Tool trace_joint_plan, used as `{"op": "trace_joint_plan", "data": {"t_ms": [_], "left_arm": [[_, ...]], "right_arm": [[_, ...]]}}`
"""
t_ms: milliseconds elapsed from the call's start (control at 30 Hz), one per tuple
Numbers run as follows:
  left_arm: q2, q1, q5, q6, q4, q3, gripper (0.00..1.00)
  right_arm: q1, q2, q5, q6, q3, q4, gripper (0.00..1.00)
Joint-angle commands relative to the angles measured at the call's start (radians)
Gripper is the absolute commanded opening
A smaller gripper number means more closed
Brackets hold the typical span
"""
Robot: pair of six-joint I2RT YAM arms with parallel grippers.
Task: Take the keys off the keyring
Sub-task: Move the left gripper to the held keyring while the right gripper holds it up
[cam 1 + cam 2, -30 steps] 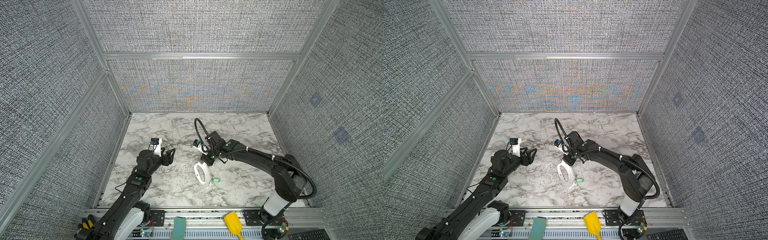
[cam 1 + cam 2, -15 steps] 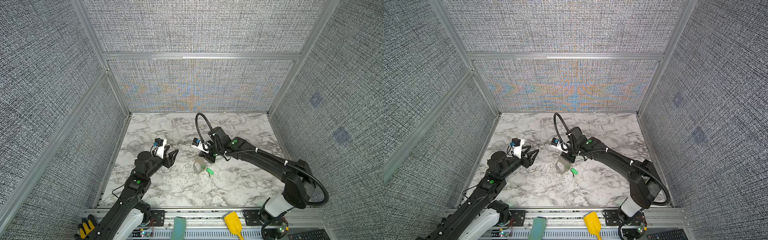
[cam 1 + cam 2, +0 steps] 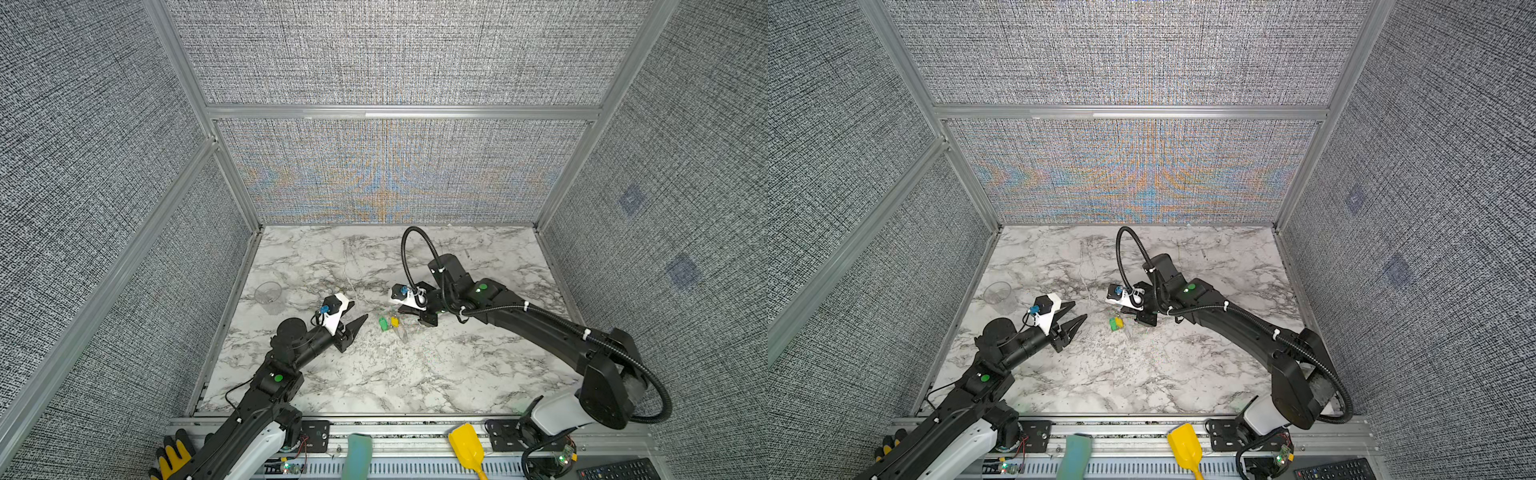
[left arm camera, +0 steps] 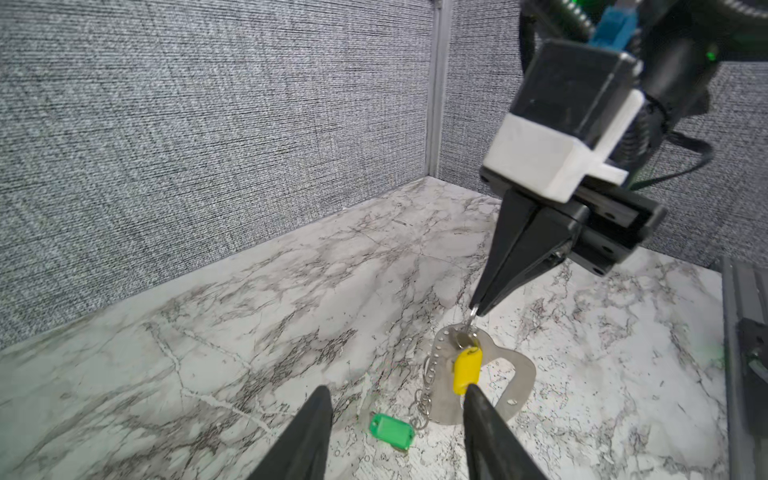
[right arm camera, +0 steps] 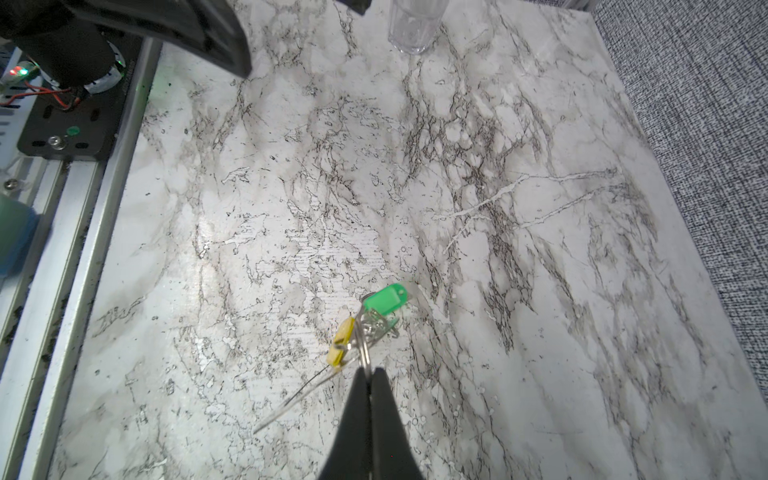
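Note:
My right gripper is shut on a small metal ring, and the grey flat keyring hangs tilted from that ring. The yellow key dangles against the keyring. Above the marble hangs the green key, joined to the keyring by a short chain of rings. My left gripper is open, with the green key in front of the gap between its fingers, untouched. Both top views show the keys between left gripper and right gripper. From the right wrist the keyring shows edge-on.
A clear plastic cup stands near the left wall behind my left arm. On the front rail outside the marble table lie a yellow scoop, a teal object and gloves. Grey fabric walls close in three sides.
My right gripper has lifted the keyring higher. My left gripper has moved right toward the keys, and its jaws have narrowed.

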Motion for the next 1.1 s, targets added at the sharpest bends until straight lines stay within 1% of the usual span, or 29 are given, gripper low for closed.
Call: {"op": "trace_joint_plan", "data": {"t_ms": [0,100,200,467,733,967,1000,1067], "left_arm": [[0.022,-0.025,0.035,0.098,0.035,0.008,0.48],[0.065,-0.062,0.035,0.136,0.042,0.024,0.41],[0.115,-0.103,0.034,0.167,0.05,0.046,0.36],[0.199,-0.163,0.018,0.232,0.08,0.086,0.28],[0.248,-0.185,0.014,0.267,0.069,0.109,0.26],[0.283,-0.193,-0.012,0.227,0.087,0.12,0.25],[0.28,-0.194,-0.016,0.216,0.092,0.116,0.27],[0.268,-0.194,-0.024,0.191,0.112,0.096,0.32]], "right_arm": [[-0.01,-0.015,-0.117,-0.048,-0.013,0.078,0.0],[-0.015,-0.015,-0.144,-0.054,-0.012,0.06,0.0],[-0.014,-0.017,-0.15,-0.059,-0.017,0.049,0.0],[-0.015,-0.017,-0.172,-0.039,-0.019,0.038,0.0],[-0.016,-0.021,-0.204,-0.034,-0.019,0.011,0.0],[-0.019,-0.032,-0.211,-0.023,-0.024,0.007,0.0],[-0.02,-0.033,-0.211,-0.017,-0.026,0.009,0.0],[-0.022,-0.038,-0.209,-0.005,-0.032,0.018,0.0]]}}
